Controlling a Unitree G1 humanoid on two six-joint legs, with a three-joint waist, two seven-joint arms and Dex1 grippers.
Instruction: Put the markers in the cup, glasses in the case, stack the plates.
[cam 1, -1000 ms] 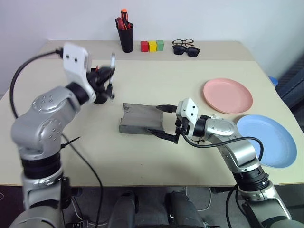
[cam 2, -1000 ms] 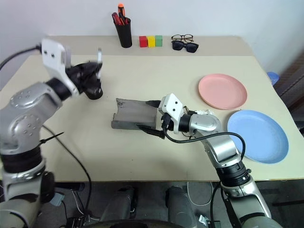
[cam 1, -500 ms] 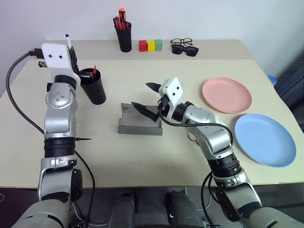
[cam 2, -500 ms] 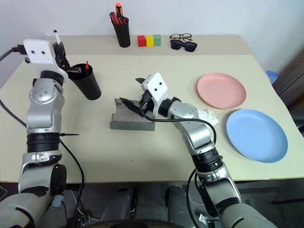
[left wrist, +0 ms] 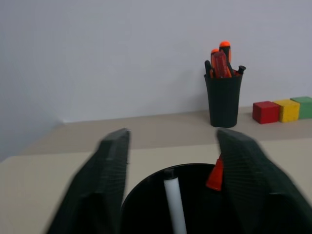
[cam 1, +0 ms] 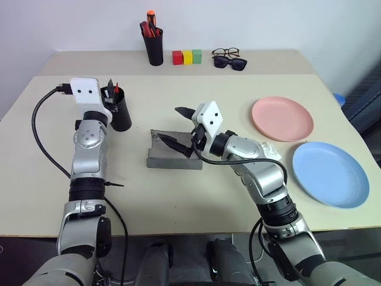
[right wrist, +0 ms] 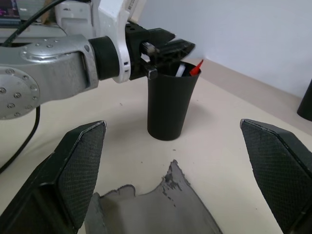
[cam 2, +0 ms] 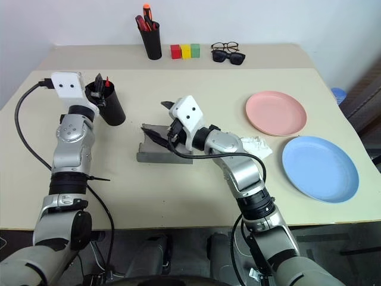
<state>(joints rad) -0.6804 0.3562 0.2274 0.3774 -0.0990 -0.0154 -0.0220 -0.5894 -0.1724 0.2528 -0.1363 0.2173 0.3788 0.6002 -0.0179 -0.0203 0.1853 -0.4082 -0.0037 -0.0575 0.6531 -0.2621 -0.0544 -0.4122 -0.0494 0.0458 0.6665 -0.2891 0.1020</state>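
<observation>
Now our left gripper has let its fingers spread above the black tapered plastic cup, where the white-bodied marker it carried stands beside the red-tipped one, so we count the markers done, while our right gripper hangs wide open over the grey fabric case, empty.

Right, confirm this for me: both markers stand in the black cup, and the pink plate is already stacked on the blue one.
Not quite. Both markers are in the cup, but the pink plate lies beside the blue plate, not stacked on it. The left eye view shows this.

Beige worktop; on it cup, grey case, pink plate, blue plate, pen pot, three blocks, two spectacles.
</observation>
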